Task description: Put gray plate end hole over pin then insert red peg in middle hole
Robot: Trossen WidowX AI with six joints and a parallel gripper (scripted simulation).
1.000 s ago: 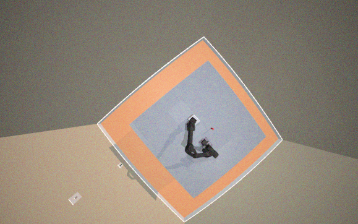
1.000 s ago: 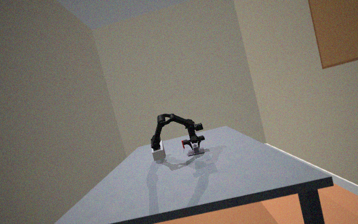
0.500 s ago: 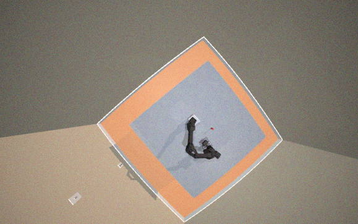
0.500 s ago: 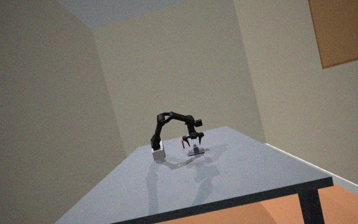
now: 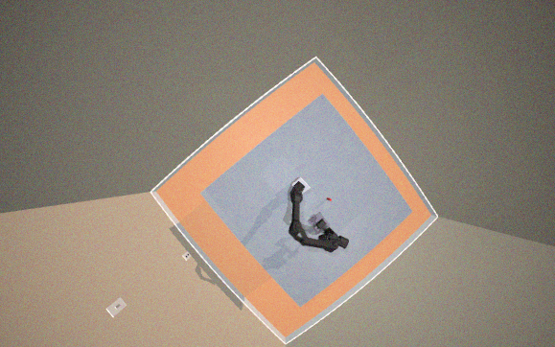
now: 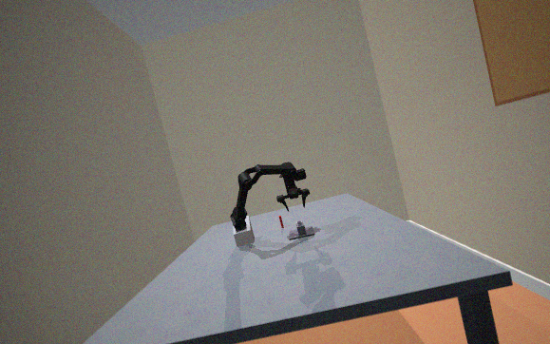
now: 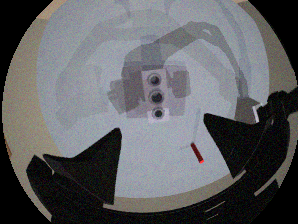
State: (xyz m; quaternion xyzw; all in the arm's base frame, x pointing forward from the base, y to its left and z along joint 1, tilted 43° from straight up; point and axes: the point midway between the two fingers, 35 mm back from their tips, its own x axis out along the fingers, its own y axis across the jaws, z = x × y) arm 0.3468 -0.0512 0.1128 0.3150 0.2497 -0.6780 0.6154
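White block, far left in exterior view: white block (image 5: 306,185) (image 6: 244,238) (image 7: 256,113) on the pale blue table (image 5: 353,153) (image 6: 350,290) (image 7: 145,170), under the foot of the black arm (image 5: 296,211) (image 6: 240,197) (image 7: 280,102)
Arm pose: rising steeply from the block to a high elbow, then running nearly level to the right; wrist bent down at the far end; in top view, bent in a wide hook
Red peg, position: red peg (image 5: 329,199) (image 6: 281,221) (image 7: 197,153), right of the block and left of the plate; well apart from the gripper, outside all holes
Red peg, long axis: up and down, on end, leaning slightly in exterior view; in wrist view slanting from upper left to lower right, brighter end at lower right
Gripper: gripper (image 5: 321,224) (image 6: 296,209) (image 7: 164,124) above the table, pointing down; fingers spread wide apart, nothing gripped
Gray plate, position: gray plate (image 7: 148,90) below the gripper, over the base (image 6: 300,236) (image 7: 177,108); clear of both fingers
Gray plate, long axis: along its row of three holes, nearly up and down in wrist view; middle hole unfilled
Pin and seating: too small to make out; cannot tell whether seated over the pin or fully flat
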